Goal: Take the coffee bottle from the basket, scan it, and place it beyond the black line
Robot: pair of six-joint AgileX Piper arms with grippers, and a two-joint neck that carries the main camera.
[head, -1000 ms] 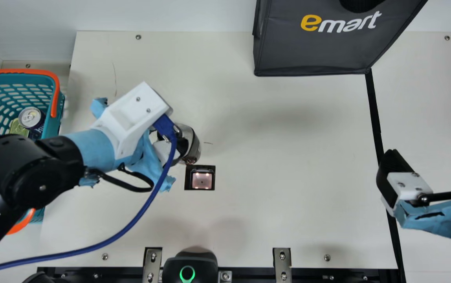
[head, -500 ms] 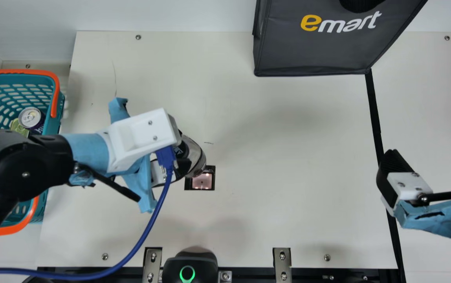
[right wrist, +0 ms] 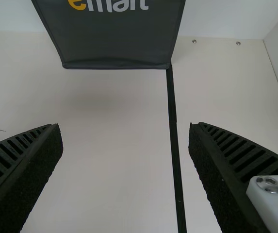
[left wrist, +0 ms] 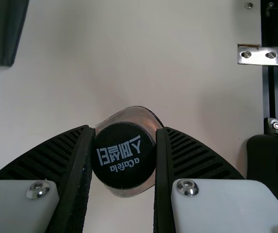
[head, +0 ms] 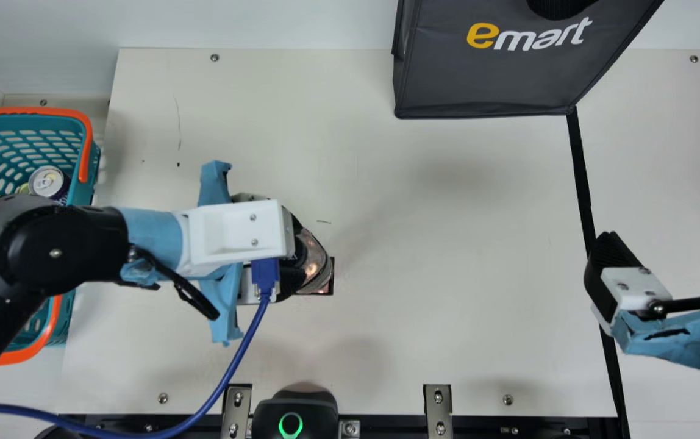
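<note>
Cream table [head: 447,341]: your whole work surface. Dark bag [head: 490,79]: at its far edge, where the black line [head: 583,183] begins. Basket [head: 27,112]: beyond your left arm, a can [head: 47,182] inside. Right gripper [head: 667,244]: by the line, its jaws wide apart, holding nothing. Left gripper [head: 292,250]: jaws partly open, closed on the bottle's cap. Bottle [head: 315,259]: outside your basket, overlapping the scanner window [head: 330,288] in the main view, short of the line.
</note>
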